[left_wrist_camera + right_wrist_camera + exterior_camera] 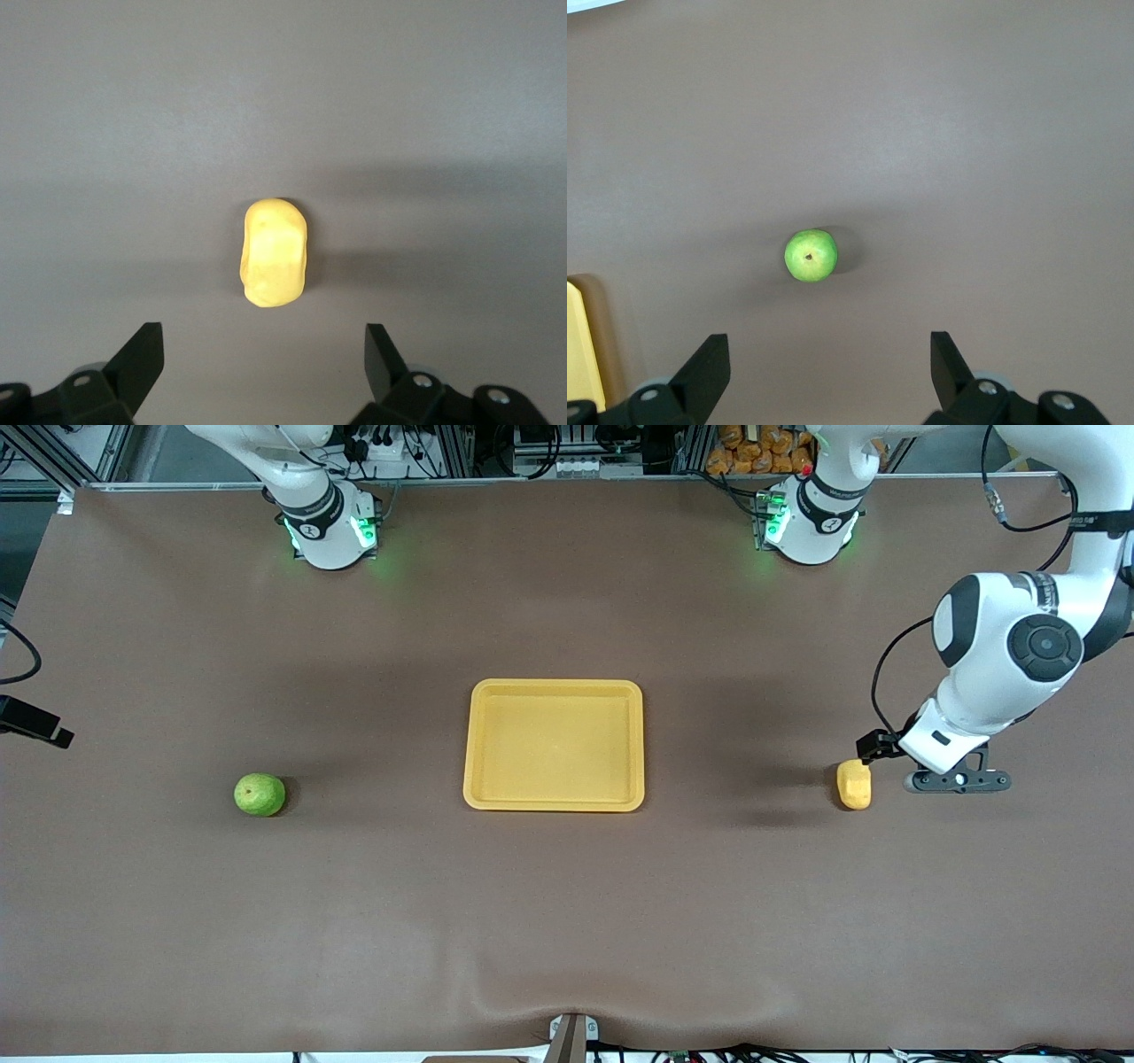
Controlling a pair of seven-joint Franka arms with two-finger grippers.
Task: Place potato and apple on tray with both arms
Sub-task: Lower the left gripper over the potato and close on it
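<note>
Left gripper (263, 359) open over potato (275, 253) — untouched, right gripper (828, 361) open above apple (811, 255), tray (554, 744) bare.

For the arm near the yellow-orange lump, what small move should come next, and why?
Probably lower the left claw straight down around the small yellow-orange oblong potato. Its jaws stand open and empty, with the potato lying free on the brown table between and ahead of them, while the shallow yellow plastic tray holds nothing yet.
</note>
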